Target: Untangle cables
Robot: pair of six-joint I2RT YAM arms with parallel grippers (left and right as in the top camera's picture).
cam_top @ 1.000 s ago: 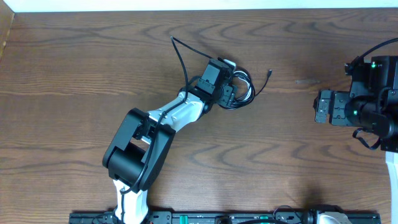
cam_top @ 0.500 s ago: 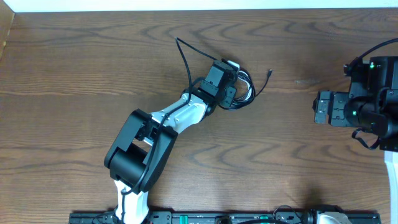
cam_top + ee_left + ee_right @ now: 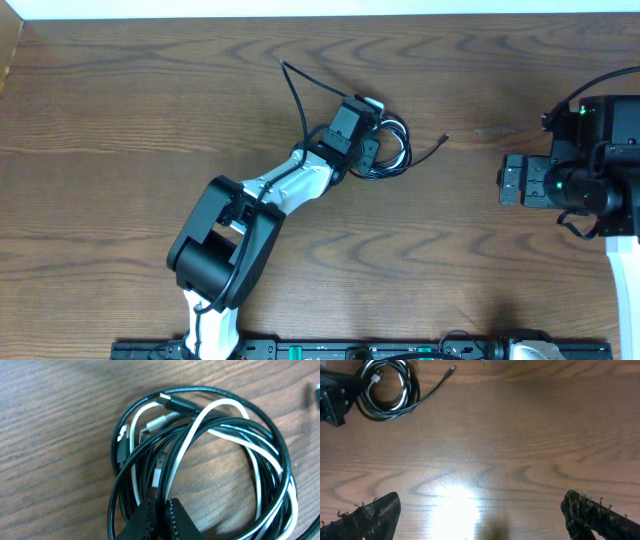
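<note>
- Left gripper (image 3: 161, 519) pinches strands of the cables (image 3: 200, 445), coiled mid-way along the desk (image 3: 120, 100), toward its far edge.
- Right gripper (image 3: 480, 510) hovers, jaws wide apart, by the right edge.
- Best, I judge: lift slowly while the right pins the coil.

Glossy plastic-coated cables (image 3: 192, 430) on glossy, grained wooden table (image 3: 60, 435).

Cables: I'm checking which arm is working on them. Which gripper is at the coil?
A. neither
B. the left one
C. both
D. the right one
B: the left gripper has its tips closed together on strands at the edge of the cables, while the right gripper stands wide open over the bare table, apart from the coil.
</note>
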